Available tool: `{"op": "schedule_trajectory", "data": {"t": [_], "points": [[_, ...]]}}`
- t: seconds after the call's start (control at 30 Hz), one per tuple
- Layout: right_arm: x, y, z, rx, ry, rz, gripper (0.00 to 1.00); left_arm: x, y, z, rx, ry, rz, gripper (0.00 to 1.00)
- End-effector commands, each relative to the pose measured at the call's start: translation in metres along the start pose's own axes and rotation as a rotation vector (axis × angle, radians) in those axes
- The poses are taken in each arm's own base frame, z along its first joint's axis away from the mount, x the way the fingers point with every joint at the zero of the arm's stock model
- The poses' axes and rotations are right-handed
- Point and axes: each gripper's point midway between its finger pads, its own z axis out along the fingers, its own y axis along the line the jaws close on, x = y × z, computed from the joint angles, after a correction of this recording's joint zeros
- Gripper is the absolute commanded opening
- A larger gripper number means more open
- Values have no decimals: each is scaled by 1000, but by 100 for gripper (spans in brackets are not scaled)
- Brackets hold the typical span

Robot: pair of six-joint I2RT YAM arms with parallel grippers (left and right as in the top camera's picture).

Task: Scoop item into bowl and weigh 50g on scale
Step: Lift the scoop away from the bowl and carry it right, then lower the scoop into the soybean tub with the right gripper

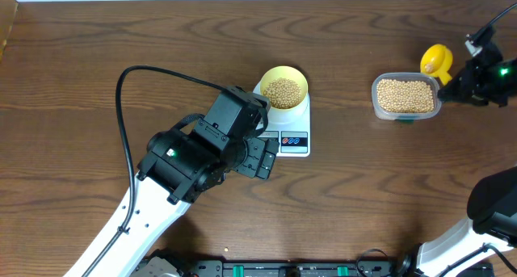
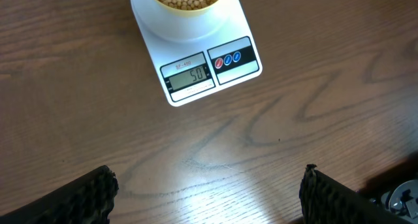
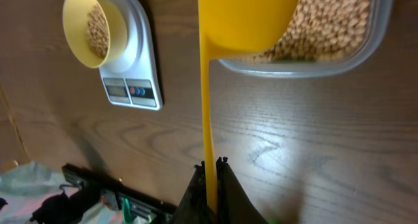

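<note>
The pale-yellow bowl (image 1: pixel 283 90) holds tan beans (image 1: pixel 283 90) and stands on the white scale (image 1: pixel 292 142). In the left wrist view the scale (image 2: pixel 196 70) reads 50 and the bowl (image 2: pixel 186 0) is at the top edge. My left gripper (image 2: pixel 208 194) is open and empty, above the table in front of the scale. My right gripper (image 3: pixel 213 165) is shut on the handle of the bright yellow scoop (image 3: pixel 245 18), whose cup hangs over the clear tub (image 1: pixel 405 98) of beans (image 3: pixel 330 21) at the right. The bowl (image 3: pixel 95 29) and scale (image 3: pixel 140 67) also show in the right wrist view.
The left arm's black body (image 1: pixel 202 144) lies over the table left of the scale, with a black cable (image 1: pixel 145 71) arching behind it. The table's front edge has dark fittings (image 1: pixel 291 269). The white right arm base (image 1: pixel 485 220) stands at the right front.
</note>
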Motion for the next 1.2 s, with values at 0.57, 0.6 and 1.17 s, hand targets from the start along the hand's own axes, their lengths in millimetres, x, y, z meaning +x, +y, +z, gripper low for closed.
{"op": "schedule_trajectory", "data": {"t": [0.57,0.6,1.17], "points": [[0,-21,46,186,59,-51,1,-9,-1,-12,9,-41,17,92],[2,-22,47,200,69,-46,1,-9,-1,-12,9,-41,18,92],[29,-37,63,322,185,54,1,-9,-1,-12,9,-41,18,92]]}}
